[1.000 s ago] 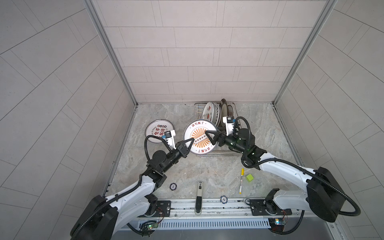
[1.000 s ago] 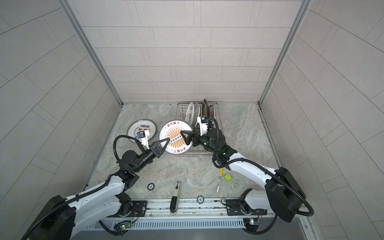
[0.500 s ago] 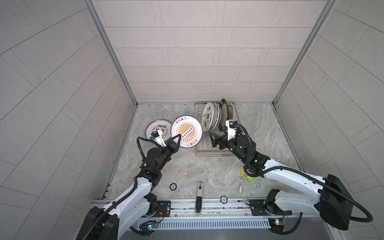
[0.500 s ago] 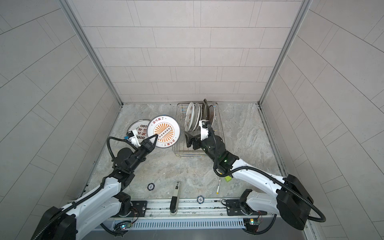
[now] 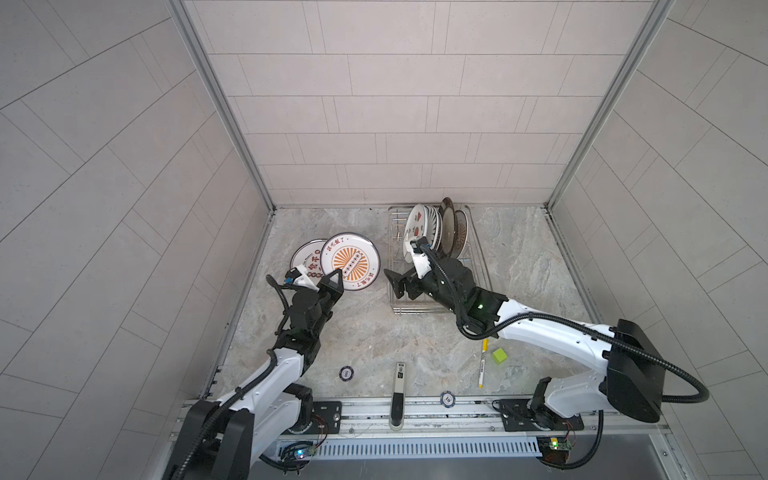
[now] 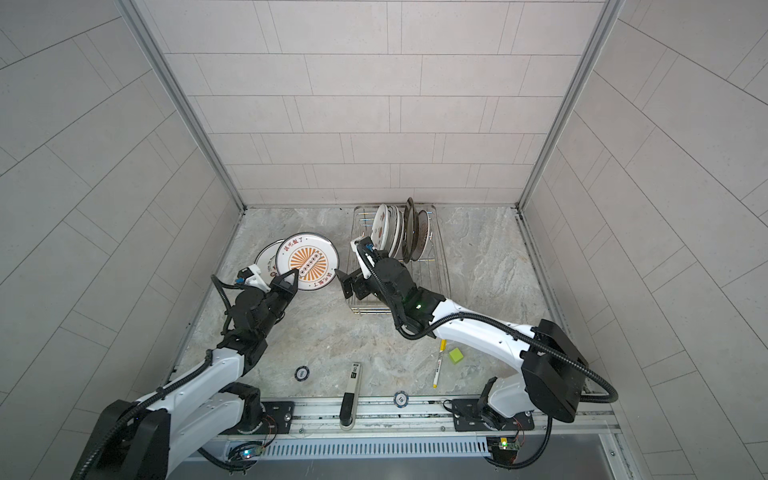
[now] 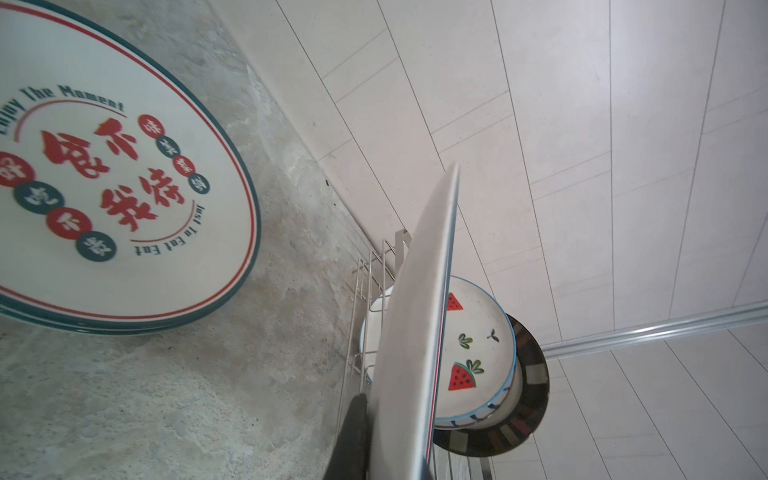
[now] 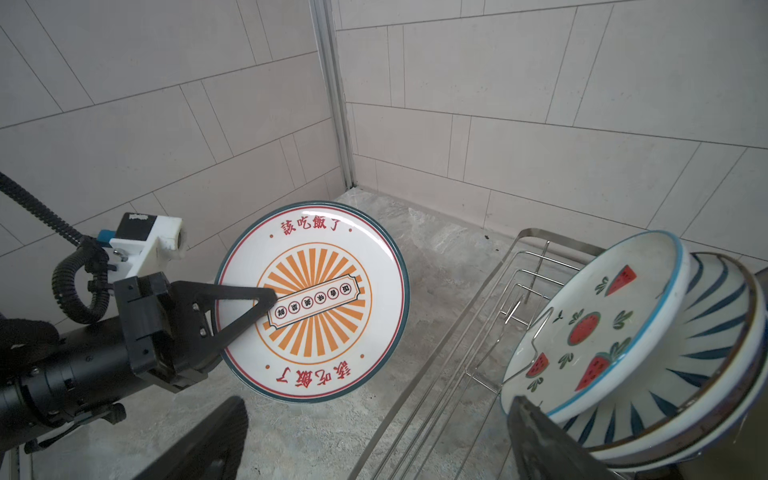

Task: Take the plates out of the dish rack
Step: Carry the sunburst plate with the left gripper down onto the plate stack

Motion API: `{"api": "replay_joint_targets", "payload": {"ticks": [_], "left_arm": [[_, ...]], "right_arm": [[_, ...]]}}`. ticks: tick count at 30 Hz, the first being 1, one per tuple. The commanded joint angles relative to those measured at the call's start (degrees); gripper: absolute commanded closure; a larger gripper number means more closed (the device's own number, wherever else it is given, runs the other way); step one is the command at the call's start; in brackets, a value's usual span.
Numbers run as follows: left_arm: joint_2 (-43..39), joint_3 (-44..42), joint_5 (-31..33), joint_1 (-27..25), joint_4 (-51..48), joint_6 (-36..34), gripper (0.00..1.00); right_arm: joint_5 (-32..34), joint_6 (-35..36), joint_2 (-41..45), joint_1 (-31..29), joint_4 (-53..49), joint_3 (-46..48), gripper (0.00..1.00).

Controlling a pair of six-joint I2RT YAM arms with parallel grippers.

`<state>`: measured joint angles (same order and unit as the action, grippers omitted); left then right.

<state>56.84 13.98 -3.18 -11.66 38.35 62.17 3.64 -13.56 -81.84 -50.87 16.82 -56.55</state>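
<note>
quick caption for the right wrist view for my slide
Left hand holds the orange sunburst plate upright by its rim, beside the dish rack where a fruit-patterned plate stands frontmost.

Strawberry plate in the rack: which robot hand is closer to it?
Right. The right hand hangs open just in front of the strawberry plate at the dish rack; the left hand is farther off to the left, shut on the sunburst plate.

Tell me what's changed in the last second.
Left hand, shut on the sunburst plate, carried it left from the rack front to above the flat plate. Right hand edged left by the rack, open throughout. Racked plates and flat plate stayed put.
</note>
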Motion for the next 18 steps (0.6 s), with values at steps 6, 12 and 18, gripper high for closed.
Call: {"api": "replay_joint_targets", "payload": {"ticks": [6,12,18], "left_arm": [[2.5,1.8,2.6,5.1,1.6,6.5,1.0],[3.8,6.5,7.0,5.8,-8.7,6.0,1.0],[4.7,7.9,13.1,6.1,-10.9,4.3,1.0]], "right_arm": [[-2.7,2.3,-7.6,-2.9,-3.8,-7.8,0.01],[-2.9,2.3,-14.4,-3.4,-6.6,-13.6,0.02],[-2.2,2.9,-21.5,-3.4,-9.9,-20.8,0.03]]}}
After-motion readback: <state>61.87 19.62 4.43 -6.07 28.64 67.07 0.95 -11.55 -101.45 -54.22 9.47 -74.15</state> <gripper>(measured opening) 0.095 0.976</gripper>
